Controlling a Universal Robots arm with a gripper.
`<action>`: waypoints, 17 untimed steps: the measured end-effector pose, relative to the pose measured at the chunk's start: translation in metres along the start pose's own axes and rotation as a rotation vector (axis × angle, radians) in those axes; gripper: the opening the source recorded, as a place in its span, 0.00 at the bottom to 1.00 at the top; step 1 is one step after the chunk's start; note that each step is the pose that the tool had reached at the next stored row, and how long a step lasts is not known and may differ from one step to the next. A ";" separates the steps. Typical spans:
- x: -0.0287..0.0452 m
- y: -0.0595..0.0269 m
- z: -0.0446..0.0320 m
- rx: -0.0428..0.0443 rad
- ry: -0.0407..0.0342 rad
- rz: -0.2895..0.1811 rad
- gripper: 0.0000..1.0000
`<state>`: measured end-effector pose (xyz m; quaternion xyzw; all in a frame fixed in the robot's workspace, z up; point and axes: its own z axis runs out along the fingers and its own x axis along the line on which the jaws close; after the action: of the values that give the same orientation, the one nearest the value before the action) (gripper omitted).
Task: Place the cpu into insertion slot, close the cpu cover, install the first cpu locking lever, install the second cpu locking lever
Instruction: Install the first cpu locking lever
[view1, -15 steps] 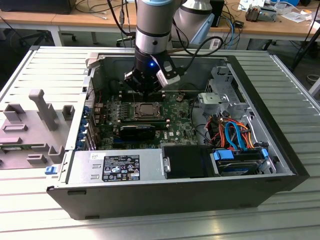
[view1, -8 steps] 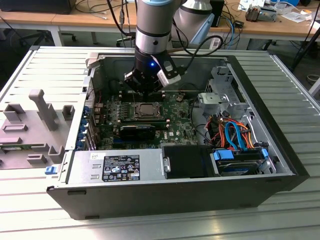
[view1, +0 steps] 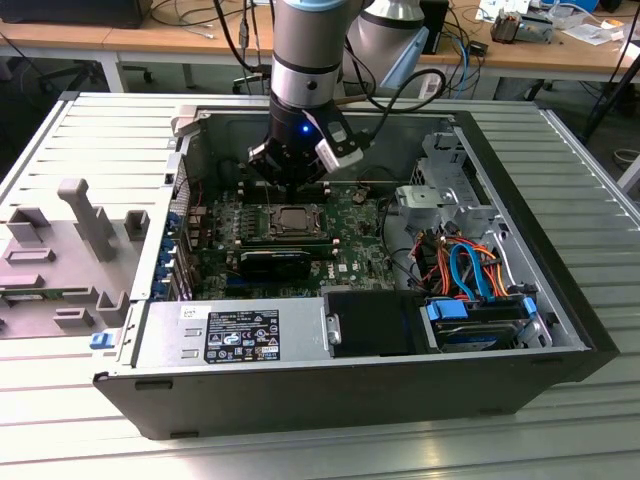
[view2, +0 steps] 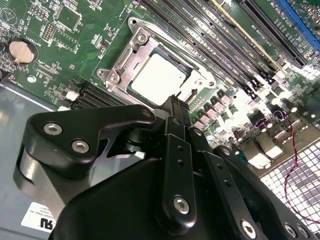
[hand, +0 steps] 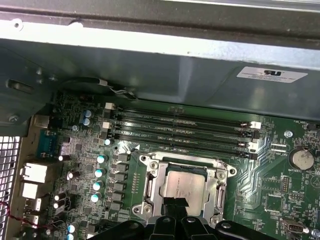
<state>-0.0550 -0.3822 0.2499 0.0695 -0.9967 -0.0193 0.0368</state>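
Now | arm upright, wrist pointing down above cpu (view2: 159, 79); end effector (view2: 176, 101) tips together

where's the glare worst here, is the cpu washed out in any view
In the second wrist view the cpu glares almost white and the metal ports are blown out; in the first wrist view the cpu reads even grey; in the exterior view the cpu looks dull, no glare.

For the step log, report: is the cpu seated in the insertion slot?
Yes, in the second wrist view the cpu lies flat inside the insertion slot, framed by its metal rim.
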 end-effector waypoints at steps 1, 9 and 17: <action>0.0000 0.0000 0.0000 0.0000 0.0000 0.000 0.11; -0.0001 0.0000 0.0008 -0.0050 -0.0031 0.071 0.11; -0.0002 -0.0001 0.0013 0.0031 -0.0568 0.069 0.11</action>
<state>-0.0550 -0.3822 0.2486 0.0344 -0.9992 -0.0185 0.0090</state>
